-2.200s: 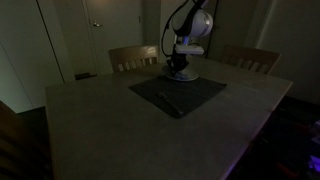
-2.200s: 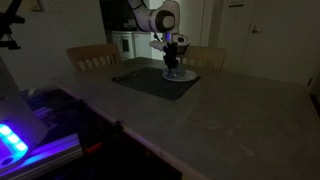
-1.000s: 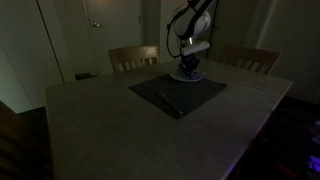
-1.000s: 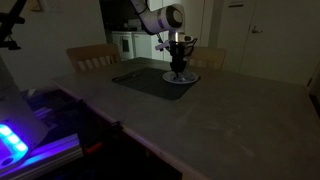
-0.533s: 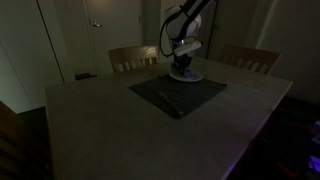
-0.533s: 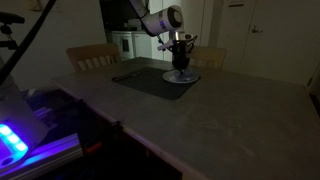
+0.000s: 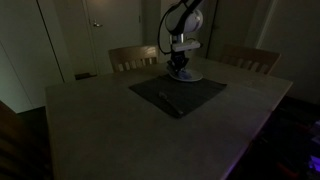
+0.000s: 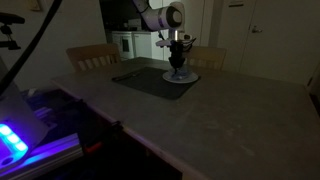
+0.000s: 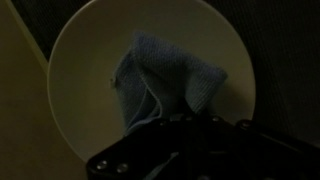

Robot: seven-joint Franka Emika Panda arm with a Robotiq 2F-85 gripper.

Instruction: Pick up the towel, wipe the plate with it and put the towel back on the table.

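Pincer (image 9: pixel 165 122): pointing straight down over the plate, closed narrowly on a gathered fold of the towel; its fingertips are dark, and the wrist view shows them only dimly.
Towel (image 9: pixel 165 80): blue cloth, bunched and creased, its lower part resting on the plate and its upper folds drawn up into the pincer.
Plate (image 9: pixel 80 70): round and pale, lying flat near the bench edge lined with chairs; in both exterior views (image 7: pixel 191 76) (image 8: pixel 185 78) it sits at the mat's corner nearest that edge.
Mat (image 7: pixel 175 93): dark rectangle, set roughly parallel to the bench edges, around the middle of the bench.
Bench (image 7: pixel 120 130): grey top, bare toward the near edge.
Chairs: two wooden backs (image 7: pixel 133 57) (image 7: pixel 250 58) at the far edge.
Arm (image 8: pixel 155 18): reaches in from above and bends down to the plate.
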